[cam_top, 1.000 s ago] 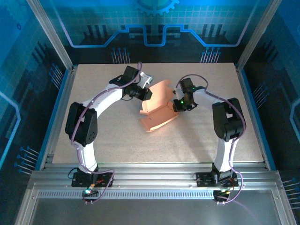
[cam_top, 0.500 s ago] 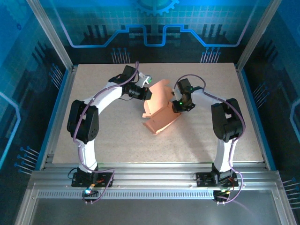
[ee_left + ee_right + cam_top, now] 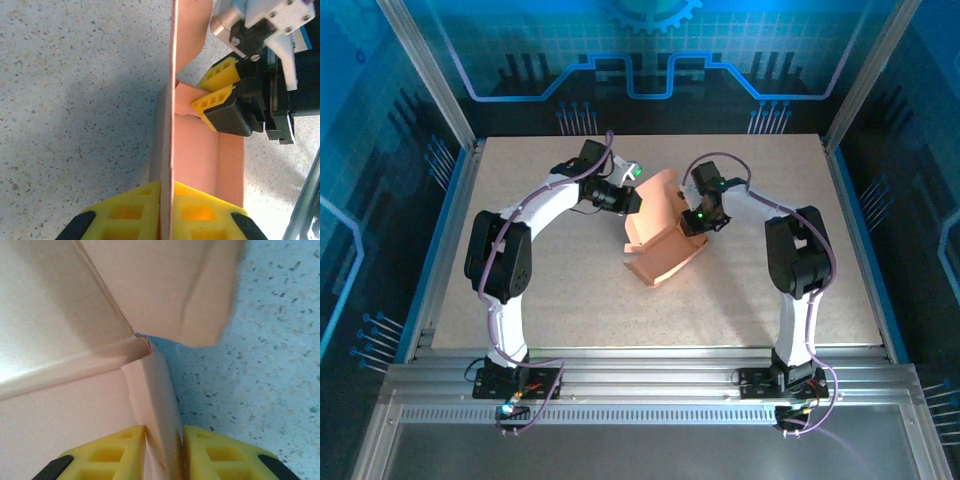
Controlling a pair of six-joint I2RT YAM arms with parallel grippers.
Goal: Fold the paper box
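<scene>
The salmon-pink paper box lies half-formed mid-table between both arms, one tall panel raised. In the left wrist view my left gripper is shut on the edge of that upright panel, a yellow finger pressed to each face. In the top view it reaches in from the left. My right gripper has its yellow fingers slightly apart, and a tilted side flap of the box stands loosely between them. From the left wrist camera the right gripper sits at the box's far corner.
The speckled table lies bare around the box. Aluminium posts and blue transparent walls fence the table on three sides. A metal rail with the arm bases runs along the near edge.
My right gripper's jaws have parted from a tight pinch on the flap, and that arm has shifted slightly left. The box has turned a little and its panel stands more upright. The left grip holds.
</scene>
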